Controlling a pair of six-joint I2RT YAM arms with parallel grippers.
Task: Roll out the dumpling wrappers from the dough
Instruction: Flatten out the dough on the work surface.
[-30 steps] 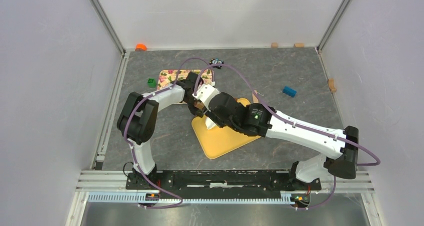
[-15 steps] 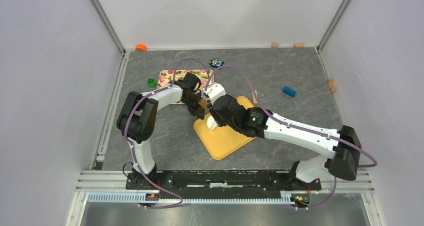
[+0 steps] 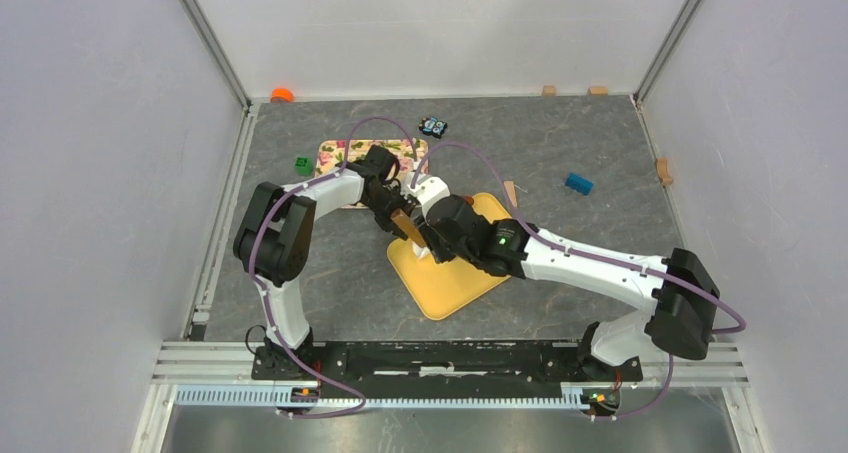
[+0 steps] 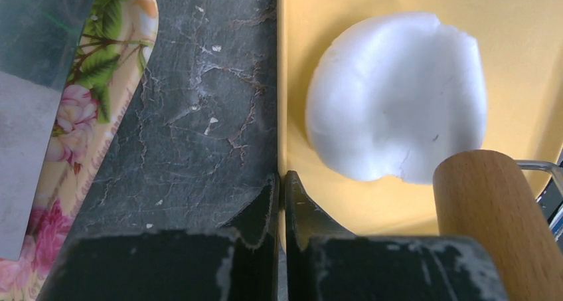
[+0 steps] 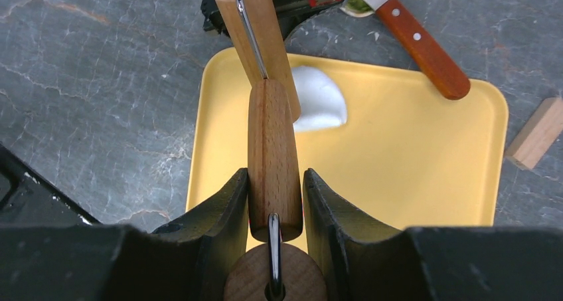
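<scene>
The right gripper (image 5: 275, 181) was clamped on the wooden handle of a roller (image 5: 272, 148), whose barrel was in the air above the edge of the dumpling wrapper (image 5: 322, 101), a flat white round near one corner of the yellow board (image 5: 411, 161). The left gripper (image 4: 281, 188) had its fingers drawn together at that board's edge, seemingly nipping it, though the view was too tight to be sure. A flowered tray (image 4: 99, 95) lay just beside it on the table (image 4: 199, 115), and a knife (image 5: 418, 42) and a wooden block (image 5: 536, 133) lay off the board.

matt white dough (image 4: 397, 95), smooth wooden roller (image 5: 272, 155)
</scene>
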